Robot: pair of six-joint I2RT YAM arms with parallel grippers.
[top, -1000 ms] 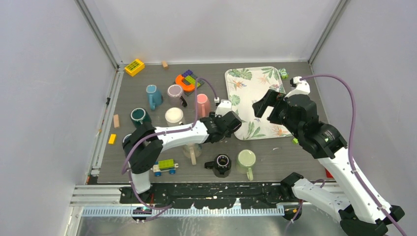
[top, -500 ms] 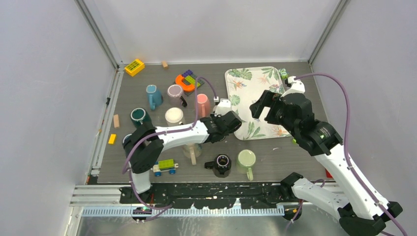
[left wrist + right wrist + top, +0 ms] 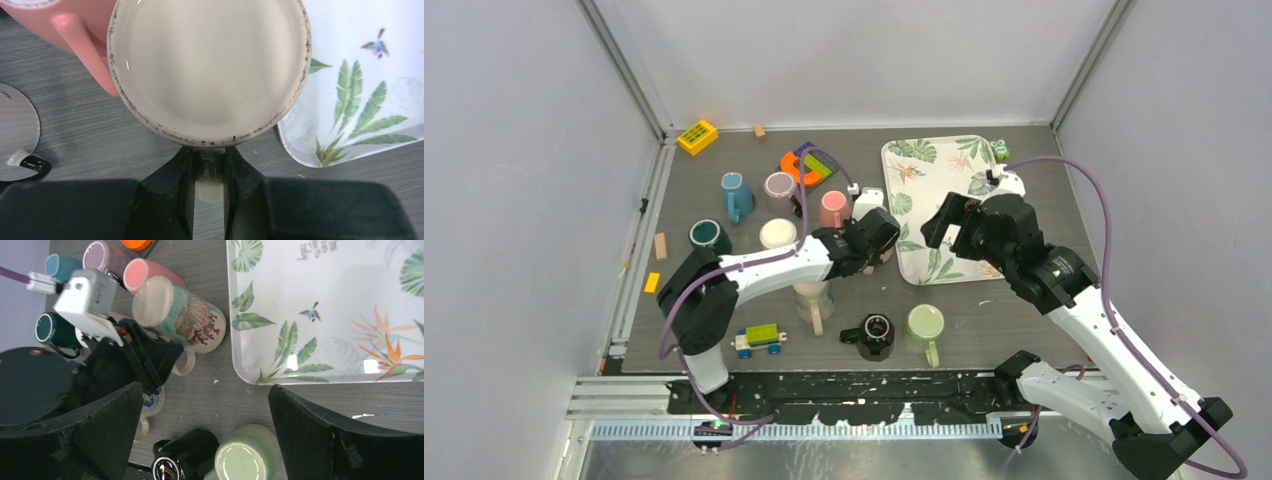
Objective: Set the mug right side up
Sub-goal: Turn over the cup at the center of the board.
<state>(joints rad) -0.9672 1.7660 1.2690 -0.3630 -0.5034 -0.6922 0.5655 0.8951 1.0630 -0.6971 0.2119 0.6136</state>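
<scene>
The mug is cream with a shell and coral print. Its flat base faces up toward my left wrist camera. My left gripper is shut on the mug's handle, with a finger on each side of it. In the top view my left gripper covers most of the mug, just left of the tray. The mug is pressed close to a pink mug. My right gripper is open and empty above the tray's left edge, and it shows in the right wrist view looking down on the mug.
A leaf-print tray lies at the back right. A green mug, a black mug and a cream mug sit near the front. A pink mug, several other mugs and toy blocks fill the left and back.
My left gripper has moved back a little with the mug, up against the pink mug. My right arm has shifted left and slightly toward the front.
</scene>
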